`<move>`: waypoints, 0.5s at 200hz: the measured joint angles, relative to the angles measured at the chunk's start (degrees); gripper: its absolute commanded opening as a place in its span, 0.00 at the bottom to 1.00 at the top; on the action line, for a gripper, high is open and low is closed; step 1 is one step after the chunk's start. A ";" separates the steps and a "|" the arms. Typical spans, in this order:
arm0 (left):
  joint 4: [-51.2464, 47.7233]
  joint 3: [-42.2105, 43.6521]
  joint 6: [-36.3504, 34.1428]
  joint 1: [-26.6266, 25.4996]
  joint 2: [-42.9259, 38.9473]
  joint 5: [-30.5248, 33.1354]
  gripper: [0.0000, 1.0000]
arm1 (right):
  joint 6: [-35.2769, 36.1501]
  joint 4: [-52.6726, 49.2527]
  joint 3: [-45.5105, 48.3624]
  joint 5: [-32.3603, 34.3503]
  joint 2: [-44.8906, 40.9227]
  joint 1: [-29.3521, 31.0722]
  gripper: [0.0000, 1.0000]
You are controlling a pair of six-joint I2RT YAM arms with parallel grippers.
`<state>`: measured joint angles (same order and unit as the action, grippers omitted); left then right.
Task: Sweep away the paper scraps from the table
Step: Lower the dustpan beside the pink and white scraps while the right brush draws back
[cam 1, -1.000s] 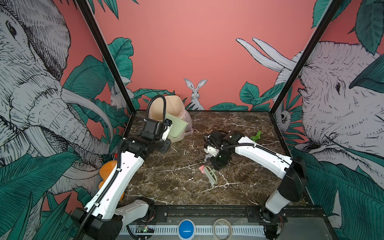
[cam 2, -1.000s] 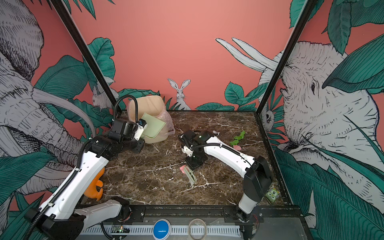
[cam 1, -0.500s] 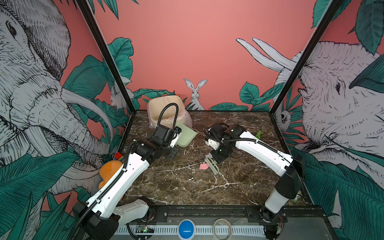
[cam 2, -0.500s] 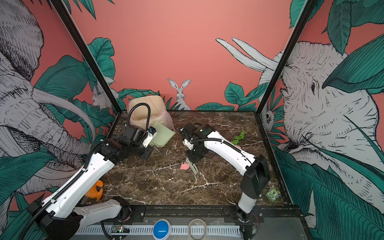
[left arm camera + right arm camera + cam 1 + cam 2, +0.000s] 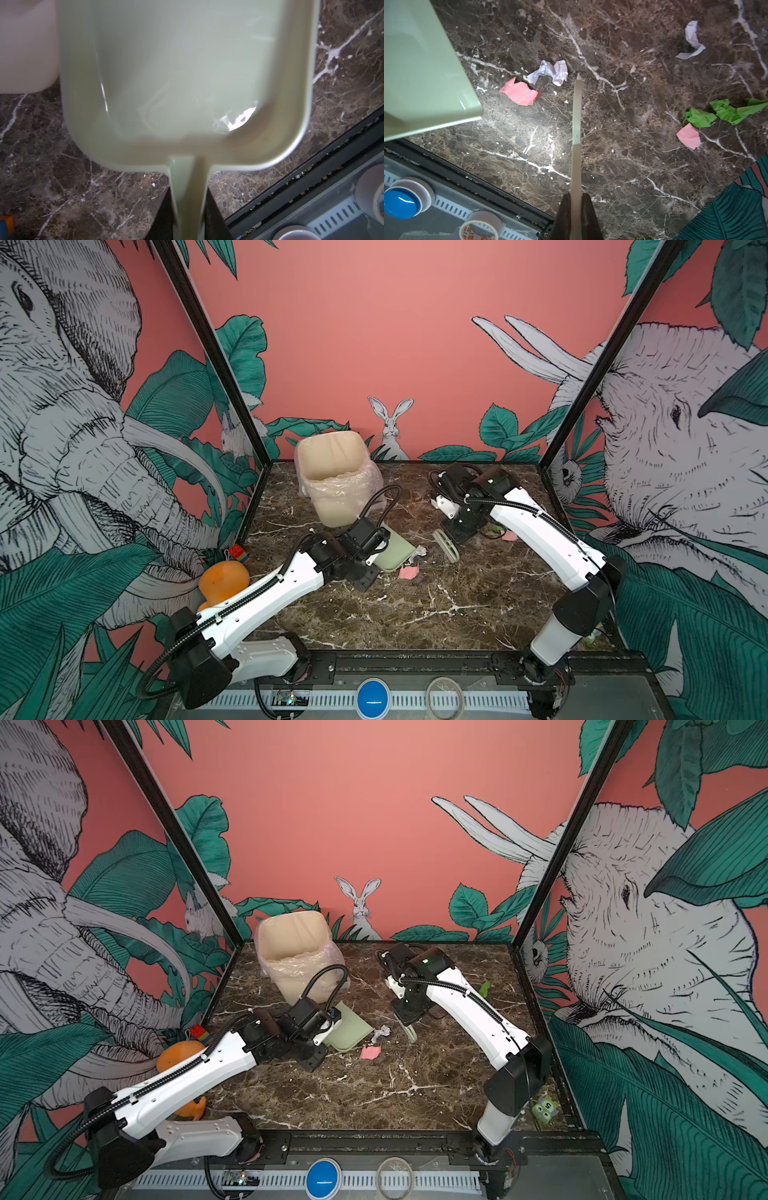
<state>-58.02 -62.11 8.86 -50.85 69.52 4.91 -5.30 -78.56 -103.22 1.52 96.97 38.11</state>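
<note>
Pink, white paper scraps by brush tip, clear of right gripper

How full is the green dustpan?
Empty: in the left wrist view the dustpan is bare inside; paper scraps lie on the table.

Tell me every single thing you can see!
table: one, dark brown marble
bin: one, cream with clear liner, back left
dustpan: one, pale green, in front of the bin
brush: one, pale green, middle
pink paper scraps: two; one by the dustpan, one by the green
white paper scraps: two; one beside that pink, one apart
green paper scraps: two lumps, right side
orange object: one, beyond left edge
tape roll, blue button: one each, front ledge
left gripper: shut on dustpan
right gripper: shut on brush
</note>
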 measured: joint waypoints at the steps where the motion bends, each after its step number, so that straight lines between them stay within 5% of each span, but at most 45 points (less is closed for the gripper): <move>1: -0.07 0.02 0.13 -0.13 0.04 -0.02 0.20 | 0.09 0.00 -0.09 0.11 0.04 -0.09 0.00; 100: -3.58 7.26 11.56 -7.56 1.46 -3.23 0.20 | 3.89 1.53 -6.34 0.68 10.45 -2.78 0.00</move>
<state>-61.60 -54.85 20.43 -58.41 70.98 1.67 -1.41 -77.03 -109.56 2.20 107.42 35.33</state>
